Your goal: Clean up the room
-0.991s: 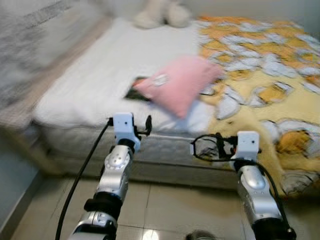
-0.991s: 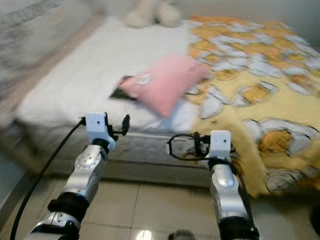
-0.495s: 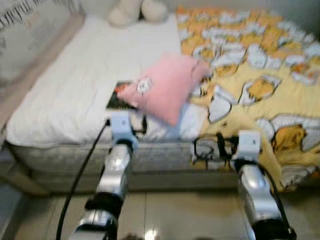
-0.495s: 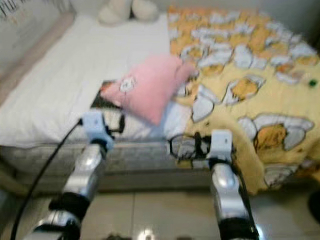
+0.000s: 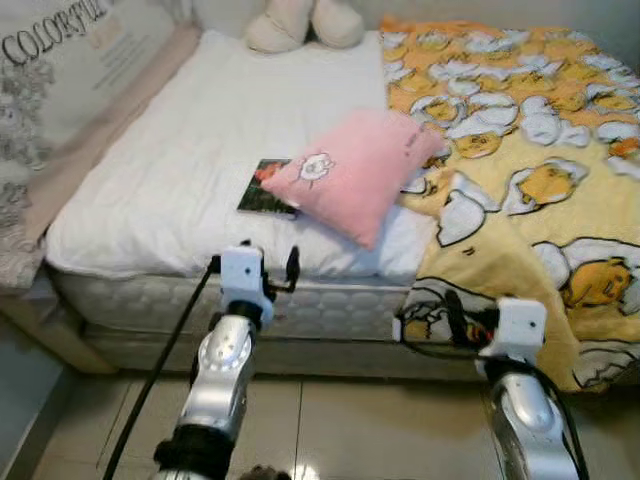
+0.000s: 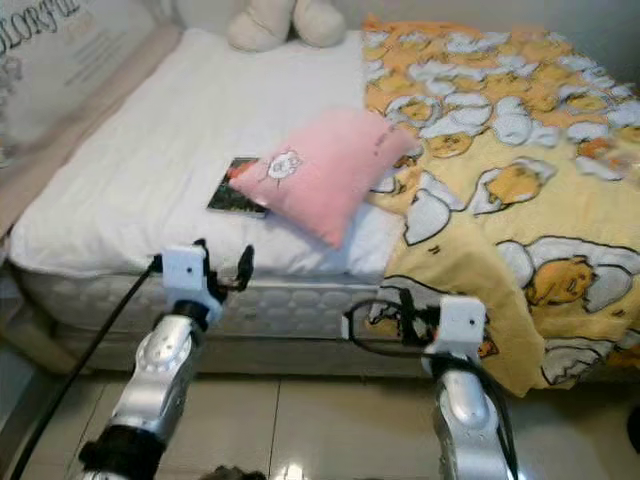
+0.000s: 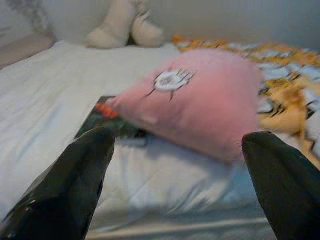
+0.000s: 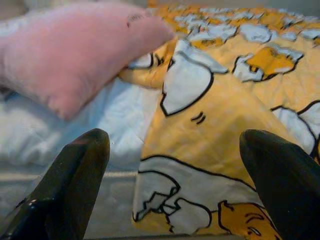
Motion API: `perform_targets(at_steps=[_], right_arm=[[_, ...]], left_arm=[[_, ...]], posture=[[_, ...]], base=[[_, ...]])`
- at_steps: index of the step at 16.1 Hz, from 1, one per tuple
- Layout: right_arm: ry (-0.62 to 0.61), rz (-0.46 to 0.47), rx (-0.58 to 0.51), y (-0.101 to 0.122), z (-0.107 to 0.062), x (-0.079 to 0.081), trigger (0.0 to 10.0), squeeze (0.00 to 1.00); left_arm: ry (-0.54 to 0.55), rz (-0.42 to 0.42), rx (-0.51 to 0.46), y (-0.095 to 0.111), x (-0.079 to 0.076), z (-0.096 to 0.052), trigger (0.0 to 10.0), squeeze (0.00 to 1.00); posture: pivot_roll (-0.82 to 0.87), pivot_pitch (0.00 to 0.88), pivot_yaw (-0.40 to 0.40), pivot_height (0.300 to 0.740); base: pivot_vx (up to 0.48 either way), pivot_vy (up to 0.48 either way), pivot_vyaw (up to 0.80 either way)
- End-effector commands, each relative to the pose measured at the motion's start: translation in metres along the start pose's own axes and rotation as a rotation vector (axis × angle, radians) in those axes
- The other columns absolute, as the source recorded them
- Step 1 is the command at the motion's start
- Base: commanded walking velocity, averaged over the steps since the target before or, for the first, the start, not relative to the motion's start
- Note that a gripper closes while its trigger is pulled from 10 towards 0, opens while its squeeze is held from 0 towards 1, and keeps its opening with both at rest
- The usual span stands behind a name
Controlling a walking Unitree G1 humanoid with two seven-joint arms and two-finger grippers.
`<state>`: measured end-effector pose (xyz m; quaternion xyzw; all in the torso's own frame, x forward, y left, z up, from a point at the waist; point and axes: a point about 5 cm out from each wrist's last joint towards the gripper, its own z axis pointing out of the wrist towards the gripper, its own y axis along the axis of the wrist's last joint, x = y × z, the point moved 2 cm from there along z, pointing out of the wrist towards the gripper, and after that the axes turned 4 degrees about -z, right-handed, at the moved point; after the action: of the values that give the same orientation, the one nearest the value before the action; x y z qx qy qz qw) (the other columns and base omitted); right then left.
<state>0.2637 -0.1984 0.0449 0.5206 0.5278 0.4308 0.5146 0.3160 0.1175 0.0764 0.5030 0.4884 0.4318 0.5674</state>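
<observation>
A pink pillow (image 5: 355, 170) lies near the foot of the white mattress (image 5: 170, 190), resting partly on a dark book (image 5: 262, 190). A yellow patterned blanket (image 5: 530, 150) covers the bed's right half and hangs over its front edge. A cream plush toy (image 5: 305, 22) sits at the far end. My left gripper (image 5: 262, 264) is open, held in front of the mattress edge just short of the book and pillow. My right gripper (image 5: 495, 318) is open too, before the hanging blanket corner. Neither touches anything.
A large printed cushion (image 5: 60, 70) leans along the bed's left side. Beige floor tiles (image 5: 350, 420) run between me and the bed base. A black cable (image 5: 165, 350) trails from the left wrist.
The whole picture has shifted and sharpened, so the camera moved. The bed now fills more of the view. Both arms stay stretched toward it with fingers apart.
</observation>
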Motion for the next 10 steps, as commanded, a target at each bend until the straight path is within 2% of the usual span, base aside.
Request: perform_targets(at_steps=[1, 7, 10], right_arm=[[-0.016, -0.004, -0.01, 0.003, 0.004, -0.002, 10.0, 0.0], [-0.033, -0.017, -0.032, 0.014, 0.016, -0.006, 10.0, 0.0], [-0.032, -0.028, -0.006, 0.01, 0.016, -0.004, 10.0, 0.0]], left_arm=[[0.007, -0.007, -0.02, 0.008, -0.001, 0.007, 10.0, 0.0], [0.045, -0.025, -0.016, 0.014, 0.002, 0.019, 10.0, 0.0], [0.035, -0.026, -0.014, 0.015, -0.002, 0.02, 10.0, 0.0]], posture=[[-0.21, 0.0, 0.064, 0.74], [-0.22, 0.0, 0.062, 0.74], [-0.22, 0.0, 0.066, 0.74]], base=[[0.48, 0.0, 0.0], [0.48, 0.0, 0.0], [0.48, 0.0, -0.58]])
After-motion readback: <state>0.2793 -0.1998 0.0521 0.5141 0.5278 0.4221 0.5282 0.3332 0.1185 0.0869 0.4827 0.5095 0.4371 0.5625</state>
